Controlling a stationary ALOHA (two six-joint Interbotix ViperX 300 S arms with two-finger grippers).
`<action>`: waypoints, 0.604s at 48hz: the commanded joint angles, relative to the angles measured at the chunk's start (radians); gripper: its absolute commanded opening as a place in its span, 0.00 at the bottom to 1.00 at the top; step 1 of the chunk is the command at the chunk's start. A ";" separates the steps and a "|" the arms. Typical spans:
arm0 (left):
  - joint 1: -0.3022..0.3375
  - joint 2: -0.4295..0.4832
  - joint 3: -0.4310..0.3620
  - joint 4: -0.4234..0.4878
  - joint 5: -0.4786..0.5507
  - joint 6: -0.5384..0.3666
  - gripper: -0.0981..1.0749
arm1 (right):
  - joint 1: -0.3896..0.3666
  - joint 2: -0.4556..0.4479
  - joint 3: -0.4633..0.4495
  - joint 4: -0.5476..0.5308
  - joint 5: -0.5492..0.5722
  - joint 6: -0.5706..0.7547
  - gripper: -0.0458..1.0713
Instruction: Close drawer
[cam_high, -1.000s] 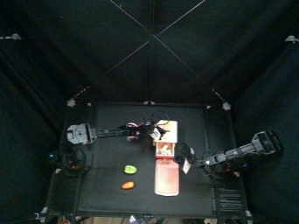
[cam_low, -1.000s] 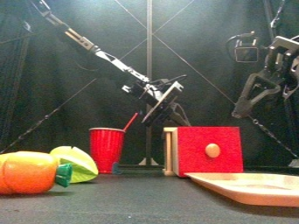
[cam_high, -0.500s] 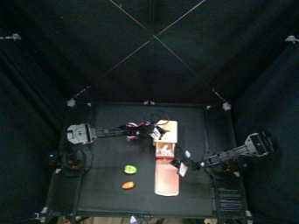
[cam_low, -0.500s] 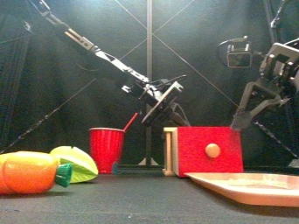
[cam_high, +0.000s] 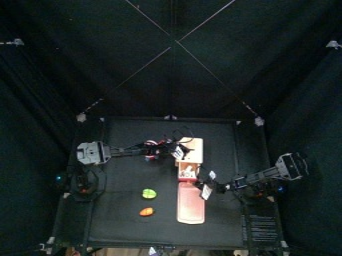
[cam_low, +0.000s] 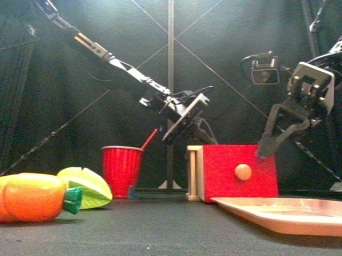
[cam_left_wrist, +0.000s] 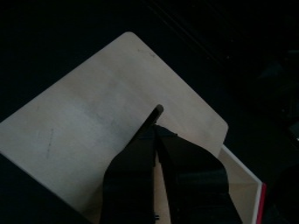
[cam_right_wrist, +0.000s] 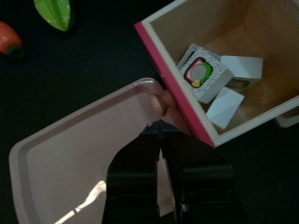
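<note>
Drawer (cam_high: 190, 200) pulled far out of cream cabinet (cam_high: 190, 148), long tray reaching toward table (cam_high: 120, 170) front edge; cabinet mouth open, small blocks inside. Left gripper (cam_left_wrist: 156, 114) resting tip-down on cabinet top near its edge, fingers a narrow slit apart, nothing between. Right gripper (cam_right_wrist: 160, 133) just beside drawer's right rim near cabinet mouth, fingers nearly together, gripping nothing; contact unclear. Green lump (cam_high: 150, 193) and orange lump (cam_high: 146, 212) left of drawer, apart from it. Red cup (cam_low: 122, 170) left of cabinet. Bare table right of drawer.
</note>
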 joint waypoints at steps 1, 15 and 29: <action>0.006 -0.003 -0.011 0.002 0.003 0.003 0.44 | -0.017 -0.009 -0.020 -0.003 0.008 -0.002 0.19; 0.006 -0.003 -0.008 0.012 0.003 0.002 0.44 | -0.040 -0.009 -0.028 -0.003 0.109 -0.002 0.19; 0.005 -0.005 -0.008 0.014 0.005 0.002 0.44 | -0.049 -0.008 -0.028 -0.003 0.221 0.005 0.19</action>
